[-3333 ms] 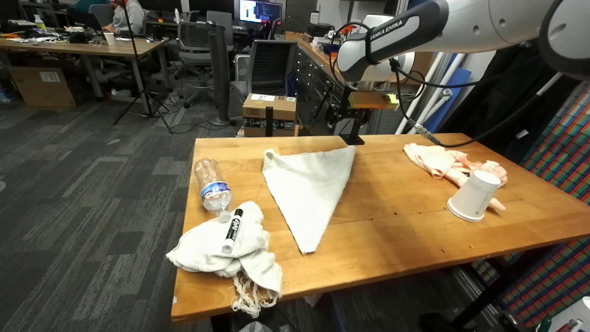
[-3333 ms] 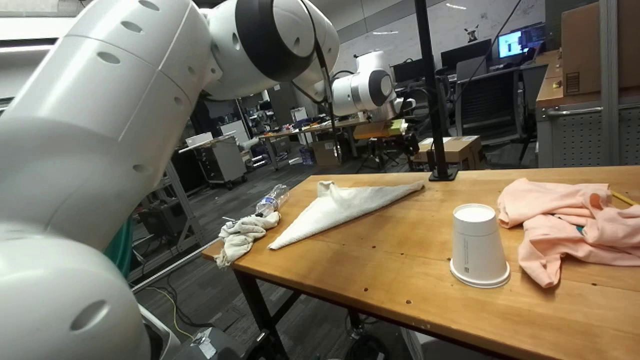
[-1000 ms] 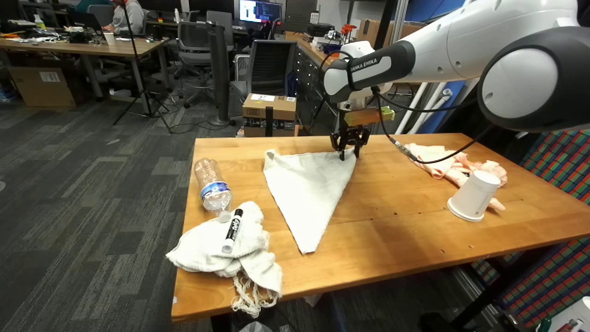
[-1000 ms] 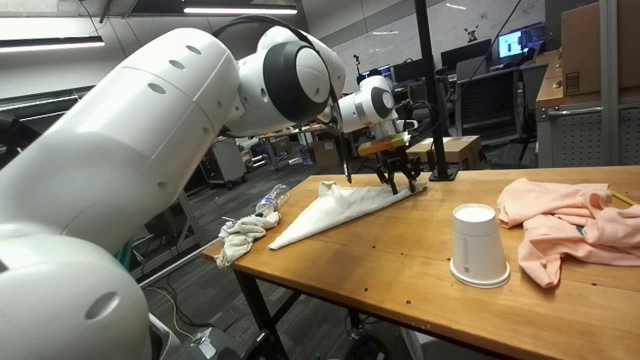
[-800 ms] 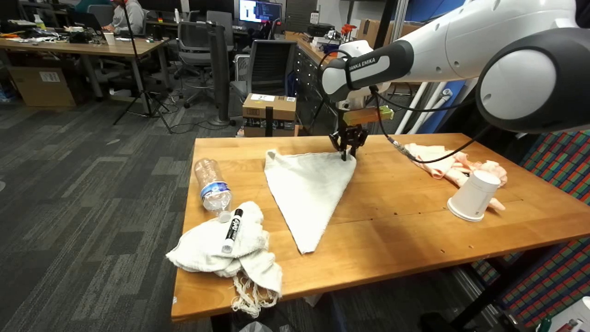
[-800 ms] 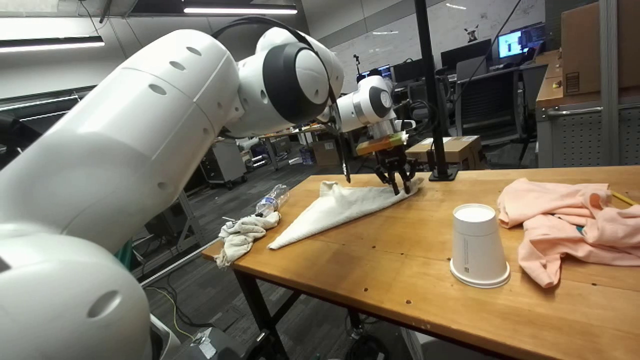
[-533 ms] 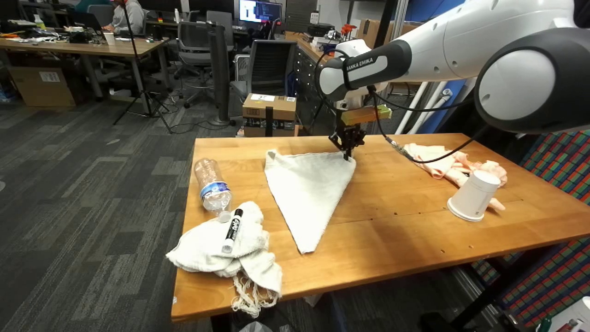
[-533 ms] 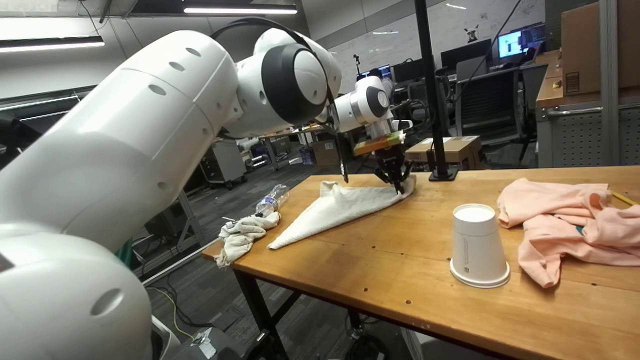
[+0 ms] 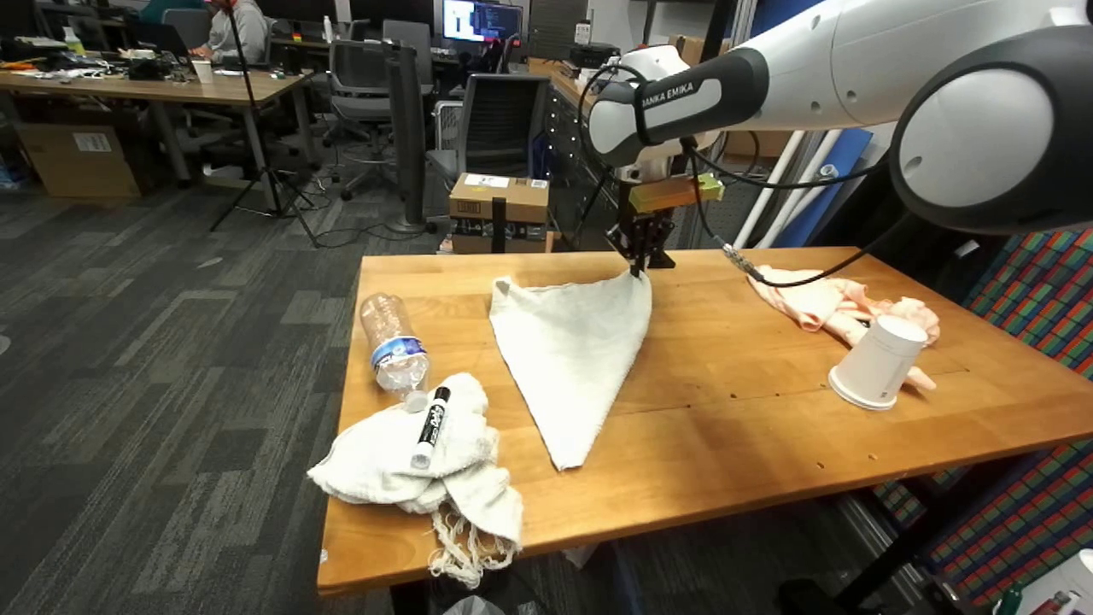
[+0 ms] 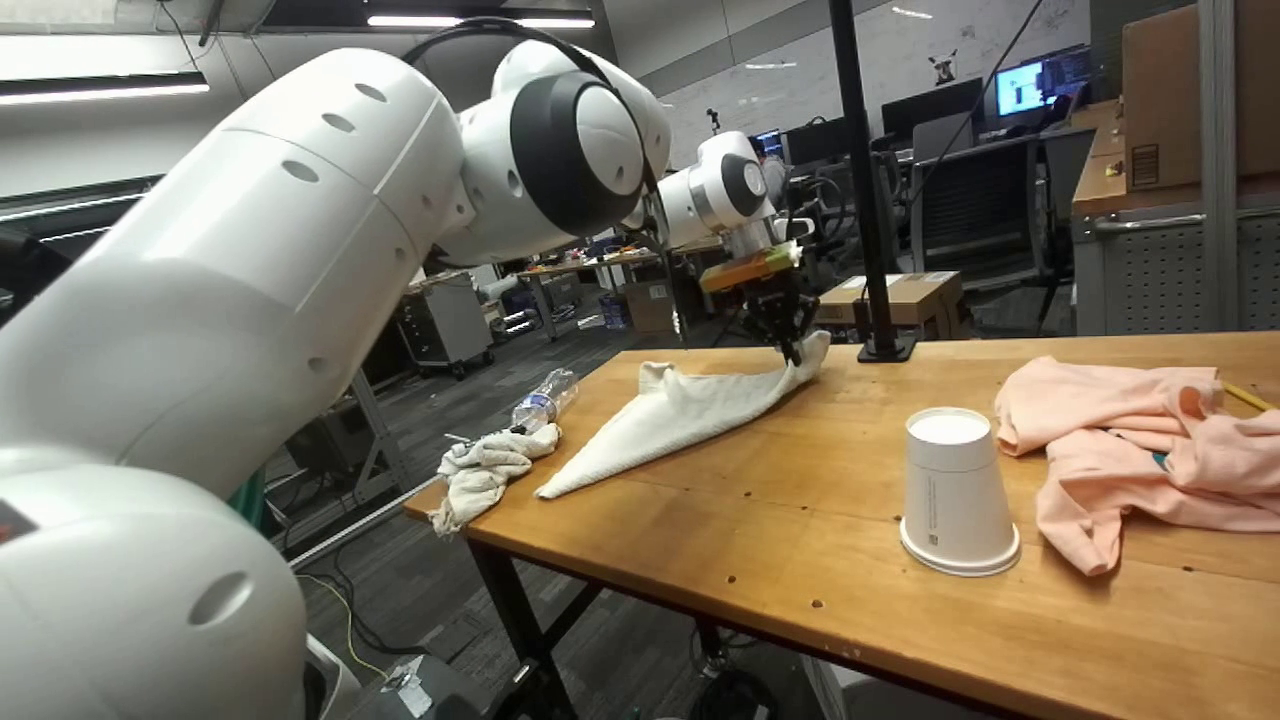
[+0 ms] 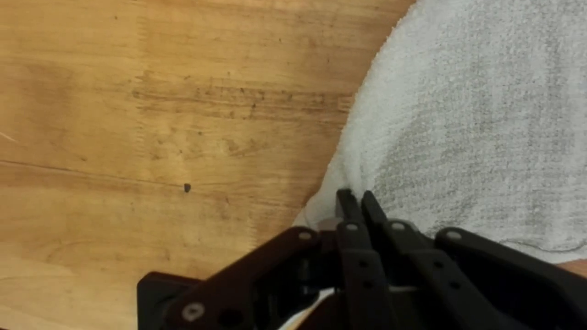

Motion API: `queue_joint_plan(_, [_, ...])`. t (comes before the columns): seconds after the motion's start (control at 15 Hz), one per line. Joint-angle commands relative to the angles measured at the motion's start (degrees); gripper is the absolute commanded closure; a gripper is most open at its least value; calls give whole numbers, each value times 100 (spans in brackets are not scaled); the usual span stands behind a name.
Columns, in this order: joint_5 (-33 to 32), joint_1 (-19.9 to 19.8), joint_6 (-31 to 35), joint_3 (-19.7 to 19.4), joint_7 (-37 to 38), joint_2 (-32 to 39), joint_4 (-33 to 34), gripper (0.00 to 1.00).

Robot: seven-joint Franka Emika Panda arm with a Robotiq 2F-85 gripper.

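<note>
A white cloth (image 9: pixel 570 359) lies in a rough triangle on the wooden table, its narrow point toward the front edge. At its back corner my gripper (image 9: pixel 638 272) is shut on a pinch of the fabric. An exterior view shows the gripper (image 10: pixel 794 358) a little above the tabletop, with that corner of the cloth (image 10: pixel 715 400) raised and the remainder lying flat. In the wrist view, a fold of the cloth (image 11: pixel 481 119) runs between the nearly joined fingertips (image 11: pixel 373 206). The cloth's opposite back corner stands slightly puckered.
To one side are a clear plastic bottle (image 9: pixel 395 346) and a crumpled white cloth (image 9: pixel 384 461) bearing a black marker (image 9: pixel 431 427). Across the table, an upturned paper cup (image 10: pixel 955 490) stands beside a pink cloth (image 10: pixel 1110 440). A black post (image 10: pixel 866 200) rises close behind the gripper.
My gripper came down onto the white cloth's back corner and its jaws closed there. Since then it has risen slightly, lifting that corner off the table.
</note>
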Motion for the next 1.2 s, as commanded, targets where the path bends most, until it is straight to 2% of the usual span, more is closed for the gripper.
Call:
queue_joint_plan(0.0, [-123, 68, 330, -23, -97, -521, -467, 96])
queue_joint_plan(0.27, [-115, 96, 762, -24, -84, -1019, -994, 94])
queue_joint_plan(0.67, [-289, 294, 1228, 66, 209, -2139, -2502, 95])
queue_joint_plan(1.13, [-937, 862, 1381, 181, 1333, -3359, -4363, 95])
